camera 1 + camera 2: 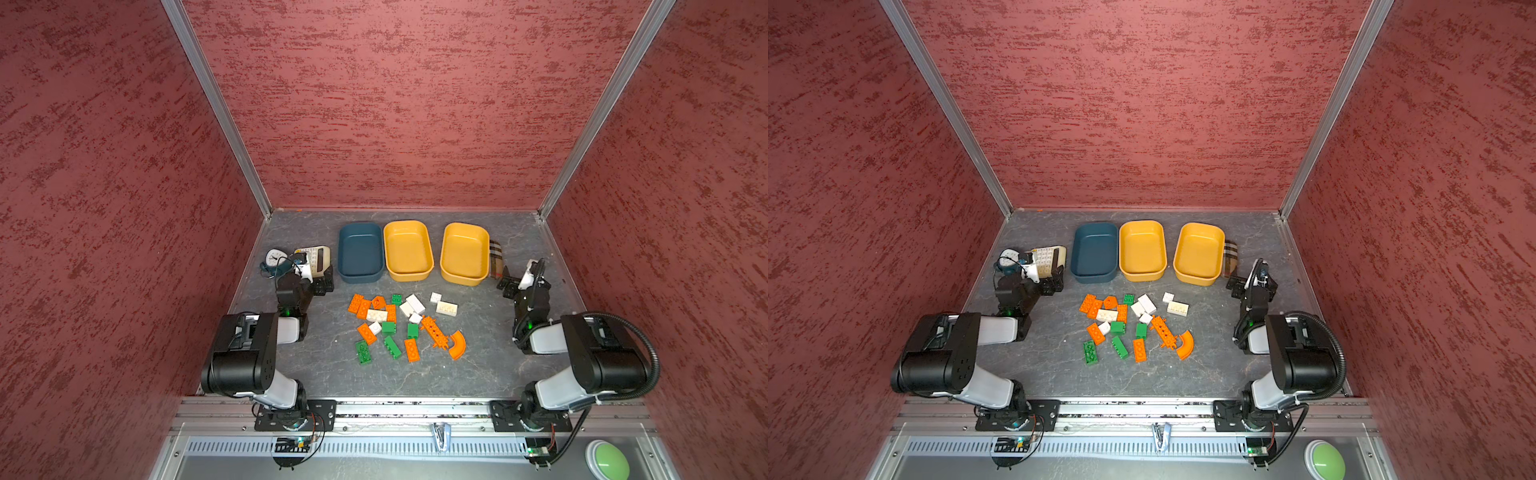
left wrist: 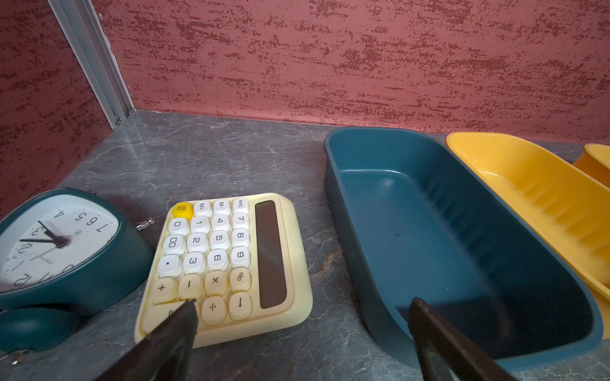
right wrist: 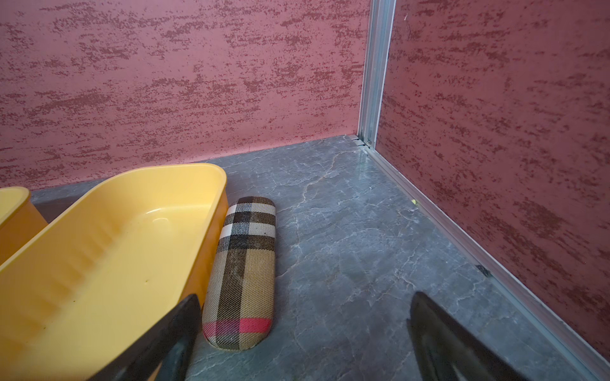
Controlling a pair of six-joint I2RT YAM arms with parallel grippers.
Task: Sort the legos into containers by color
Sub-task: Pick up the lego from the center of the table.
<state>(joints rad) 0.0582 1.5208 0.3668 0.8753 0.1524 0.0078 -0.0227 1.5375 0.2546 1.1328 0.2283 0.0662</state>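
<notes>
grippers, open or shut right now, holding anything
left gripper: open, holding nothing
right gripper: open, holding nothing

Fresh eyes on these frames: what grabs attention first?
The scattered pile of orange, green and white legos mid-table stands out first. Behind it stand three empty tubs in a row: teal tub, middle yellow tub, end yellow tub. The arms flank the pile, left gripper open by a calculator, right gripper open by a plaid case.
</notes>
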